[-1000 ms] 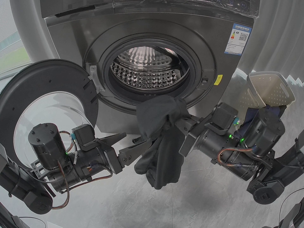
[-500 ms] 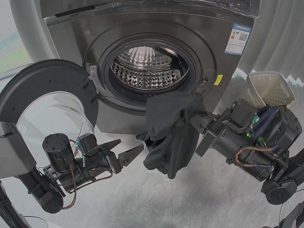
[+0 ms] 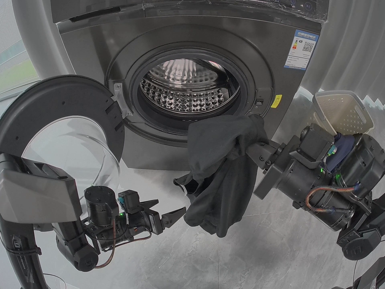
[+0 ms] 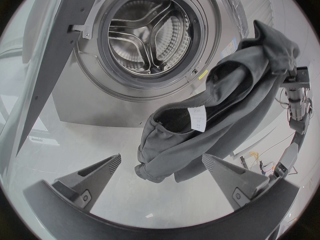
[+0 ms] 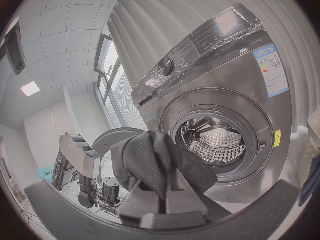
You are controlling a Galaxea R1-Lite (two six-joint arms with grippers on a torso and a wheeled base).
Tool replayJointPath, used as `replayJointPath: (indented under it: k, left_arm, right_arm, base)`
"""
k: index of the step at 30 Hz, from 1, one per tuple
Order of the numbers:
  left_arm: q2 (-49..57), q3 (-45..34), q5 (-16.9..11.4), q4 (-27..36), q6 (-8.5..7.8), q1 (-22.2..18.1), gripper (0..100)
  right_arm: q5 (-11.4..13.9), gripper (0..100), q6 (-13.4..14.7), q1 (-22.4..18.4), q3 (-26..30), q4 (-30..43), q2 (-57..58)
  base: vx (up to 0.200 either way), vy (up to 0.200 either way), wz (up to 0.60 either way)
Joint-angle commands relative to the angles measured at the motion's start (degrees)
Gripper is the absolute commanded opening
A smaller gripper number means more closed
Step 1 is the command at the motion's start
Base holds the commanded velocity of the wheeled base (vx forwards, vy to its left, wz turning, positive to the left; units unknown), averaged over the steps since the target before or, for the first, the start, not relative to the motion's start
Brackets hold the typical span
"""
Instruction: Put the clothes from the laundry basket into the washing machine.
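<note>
A dark grey garment (image 3: 218, 169) hangs in the air just below the washing machine's open drum (image 3: 186, 87). My right gripper (image 3: 254, 147) is shut on its upper fold, and the rest droops toward the floor. From the right wrist, the cloth (image 5: 156, 162) bunches over the closed fingers (image 5: 181, 192). My left gripper (image 3: 166, 214) is open, low near the floor, just left of the garment's lower hem. In the left wrist view the garment (image 4: 213, 117) hangs beyond the spread fingertips (image 4: 111, 162). The cream laundry basket (image 3: 343, 113) stands at the right, dark blue clothes (image 3: 341, 147) inside.
The washer's round door (image 3: 60, 117) is swung open to the left, close above my left arm. The grey washing machine body (image 3: 100, 49) fills the back. Grey tiled floor (image 3: 216, 257) lies open in front. A pleated curtain (image 3: 357, 41) hangs behind the basket.
My right gripper carried the garment rightward and slightly up, closer to the drum's lower rim. My left gripper dropped lower and drew back toward the floor, staying open.
</note>
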State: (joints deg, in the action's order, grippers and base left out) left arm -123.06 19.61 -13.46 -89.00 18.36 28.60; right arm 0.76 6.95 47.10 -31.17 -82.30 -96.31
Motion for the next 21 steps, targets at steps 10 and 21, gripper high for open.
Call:
replayJointPath:
  k: [10,21]
  left_arm:
    - [-8.1,9.1,0.6,-0.2,-2.45,-0.6,100]
    - [-9.6,10.6,0.7,-0.2,-3.24,-2.5,100]
  right_arm:
    - [0.0,0,0.0,0.6,-0.1,0.0,0.1]
    - [0.0,0,0.0,0.6,0.0,0.0,0.2]
  base:
    - [0.0,0.0,0.0]
    - [0.0,0.0,0.0]
